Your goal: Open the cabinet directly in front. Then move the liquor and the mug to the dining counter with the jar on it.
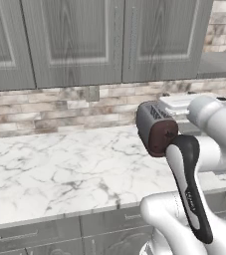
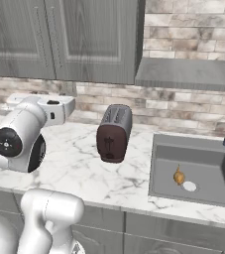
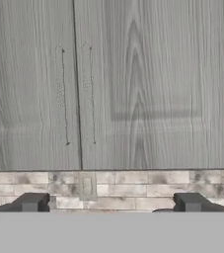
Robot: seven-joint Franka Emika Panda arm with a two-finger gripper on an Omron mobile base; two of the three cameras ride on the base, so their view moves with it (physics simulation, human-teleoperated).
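Grey-veined marble worktop (image 1: 59, 169) runs beneath the closed cabinet (image 3: 113, 84), which sits at twelve o'clock from the gripper (image 3: 108, 205); its fingers stand wide apart and empty, probably lining up on the door handles (image 3: 77, 96).

The worktop (image 1: 59, 169) is white marble with grey veins, and it runs along the brick wall, above grey drawers. A dark grey and maroon toaster (image 2: 113, 133) stands directly on it, near the back wall. In the right base view a grey sink (image 2: 196, 171) is set into the worktop at 3 o'clock from the toaster, and a small yellowish thing (image 2: 179, 176) lies in its basin.
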